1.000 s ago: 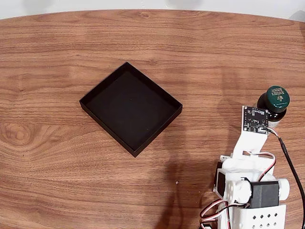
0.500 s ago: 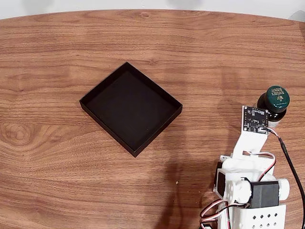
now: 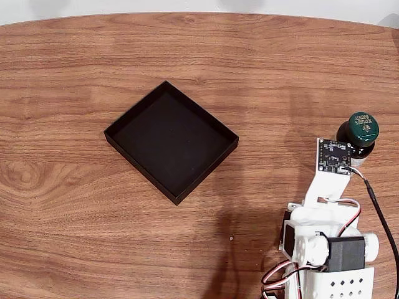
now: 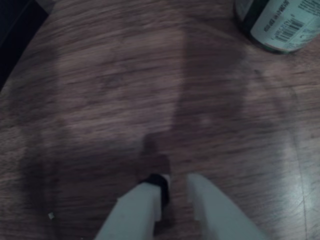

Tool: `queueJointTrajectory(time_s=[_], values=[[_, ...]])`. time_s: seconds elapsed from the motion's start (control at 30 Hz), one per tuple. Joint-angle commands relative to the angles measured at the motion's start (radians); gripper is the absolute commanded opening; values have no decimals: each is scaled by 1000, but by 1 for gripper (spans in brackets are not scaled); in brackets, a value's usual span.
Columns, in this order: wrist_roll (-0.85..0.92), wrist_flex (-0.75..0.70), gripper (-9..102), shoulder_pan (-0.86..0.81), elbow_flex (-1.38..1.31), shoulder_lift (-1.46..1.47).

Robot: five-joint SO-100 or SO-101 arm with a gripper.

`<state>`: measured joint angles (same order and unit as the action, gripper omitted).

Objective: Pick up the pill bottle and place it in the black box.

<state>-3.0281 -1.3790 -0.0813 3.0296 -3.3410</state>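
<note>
The pill bottle (image 3: 361, 132), dark green with a printed cap, stands upright near the right table edge in the fixed view. In the wrist view its white-labelled lower body (image 4: 280, 22) sits at the top right, well ahead of my gripper (image 4: 175, 184). The two pale fingers are almost together at the bottom of that view, with nothing between them and bare wood below. The black box (image 3: 143, 109) lies rotated like a diamond left of centre, far from the arm; its dark corner (image 4: 12, 35) shows at the wrist view's top left.
The arm's base (image 3: 327, 261) sits at the bottom right of the wooden table (image 3: 93, 243), and its wrist circuit board (image 3: 333, 156) is just left of the bottle. A black cable (image 3: 381, 218) runs along the right side.
</note>
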Motion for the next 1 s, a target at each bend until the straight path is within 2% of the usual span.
queueJointTrajectory(time_s=[0.0, 0.07, 0.17, 0.27, 0.47, 0.73, 0.83, 0.97], values=[[23, -132, 0, 0, 0, 3], [-25, -132, 0, 21, 0, 3], [-273, -109, 0, 20, 0, 3], [-193, -17, 0, 12, 0, 6], [-152, 178, 1, -29, 0, 61], [-57, 505, 8, -98, -2, 150], [-35, 569, 16, -123, -2, 152], [-31, 611, 19, -129, -2, 167]])
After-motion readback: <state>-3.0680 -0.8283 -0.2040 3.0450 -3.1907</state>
